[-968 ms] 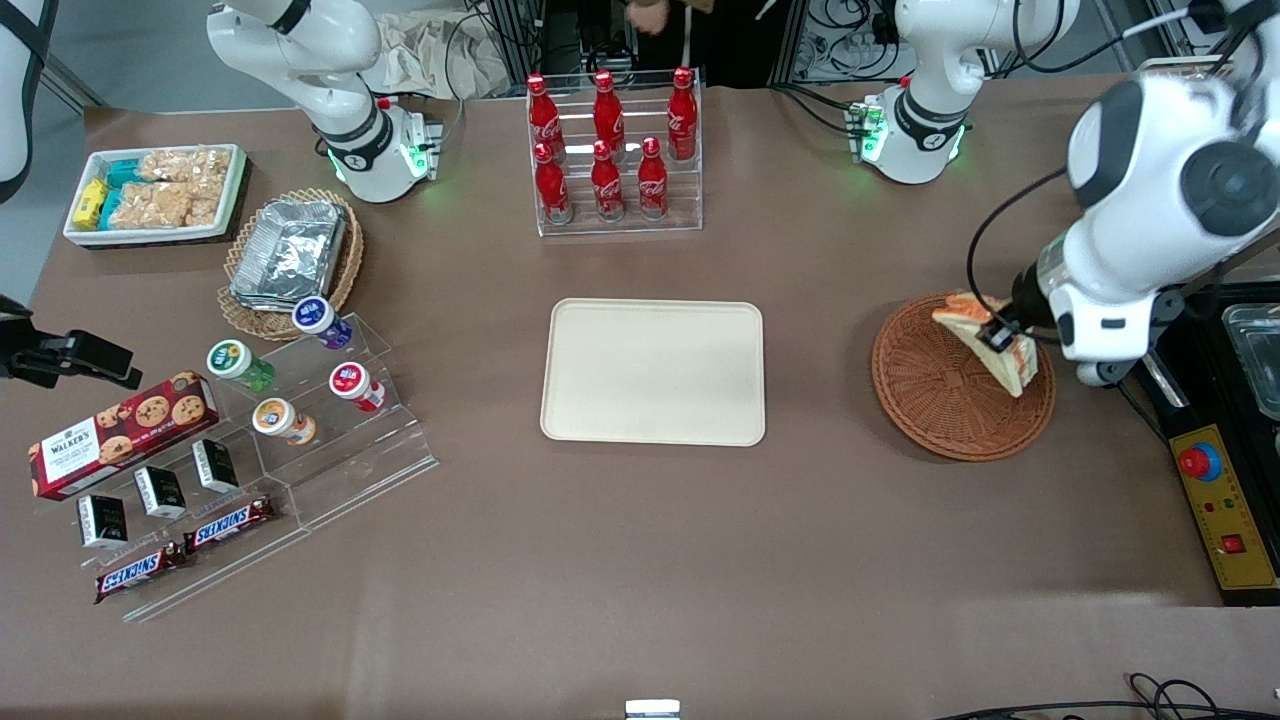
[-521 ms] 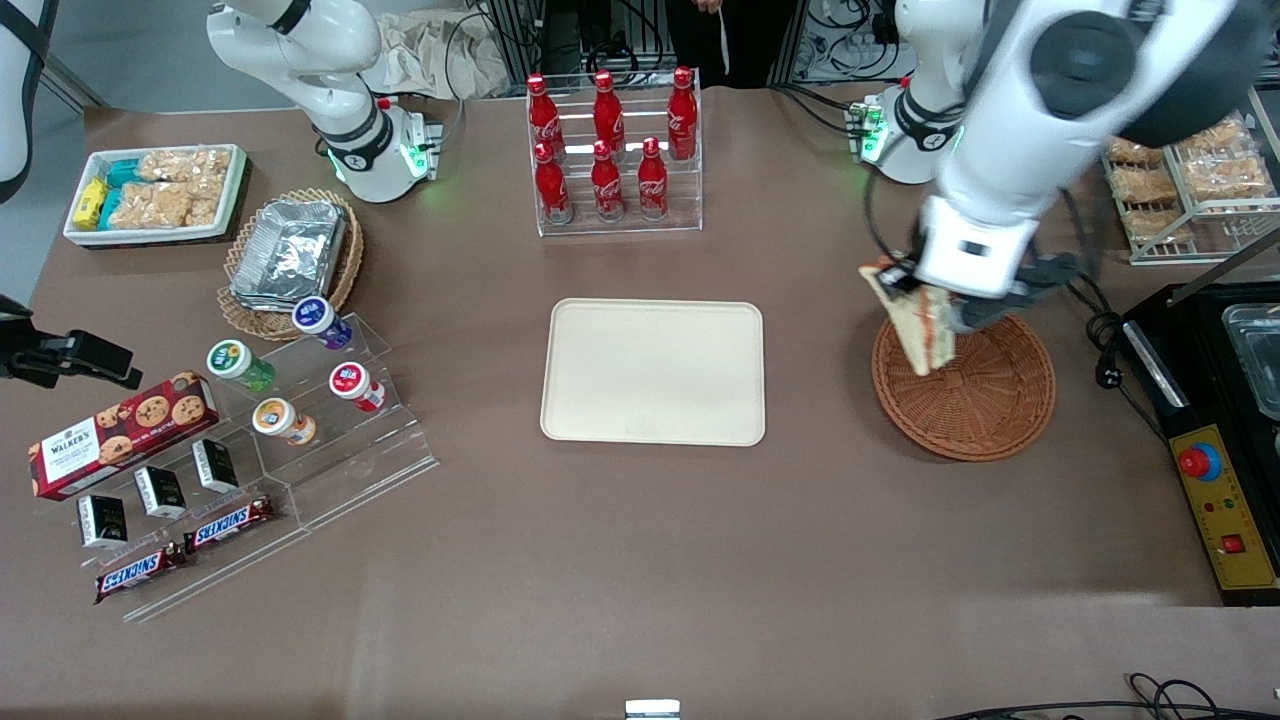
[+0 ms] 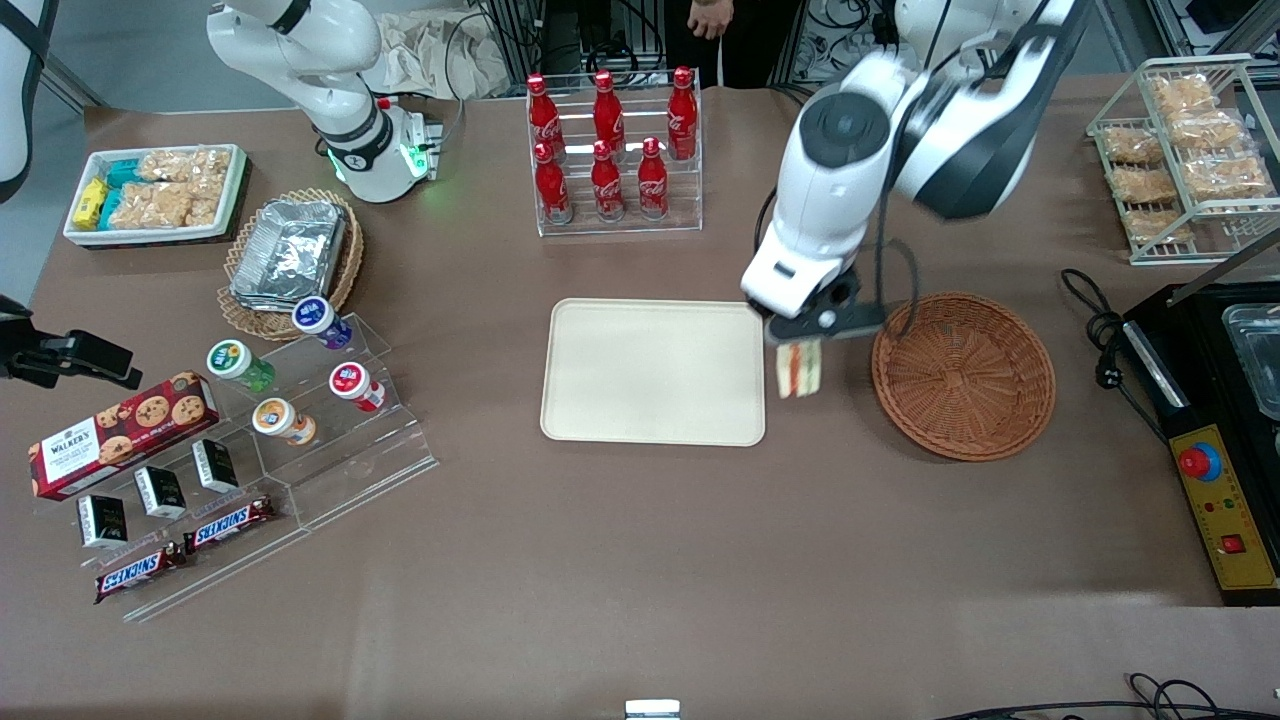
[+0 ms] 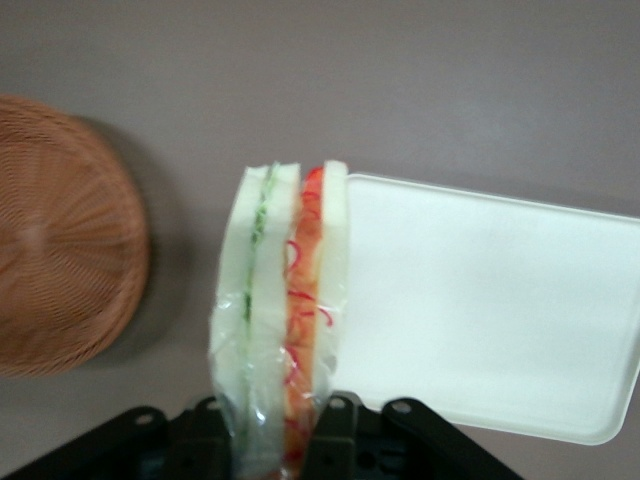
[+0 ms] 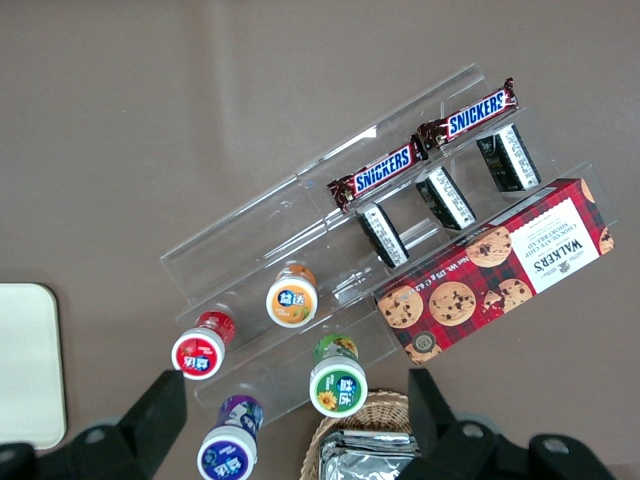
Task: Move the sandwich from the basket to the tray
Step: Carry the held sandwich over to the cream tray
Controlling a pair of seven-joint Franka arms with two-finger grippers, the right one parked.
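Claw (image 3: pixel 800 345) pinches the sandwich (image 3: pixel 800 368) by its top so it hangs down in the air, filling edge showing. It is between the basket (image 3: pixel 963 375) and the tray (image 3: pixel 652 372), just beside the tray's edge, ready to go over it.

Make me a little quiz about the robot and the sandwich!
1. True or false: the sandwich lies in the basket.
2. What does the gripper hold?
3. The sandwich hangs: A) over the tray's middle B) between tray and basket C) by the bottles.

Key: 1 false. 2 the sandwich. 3 B.
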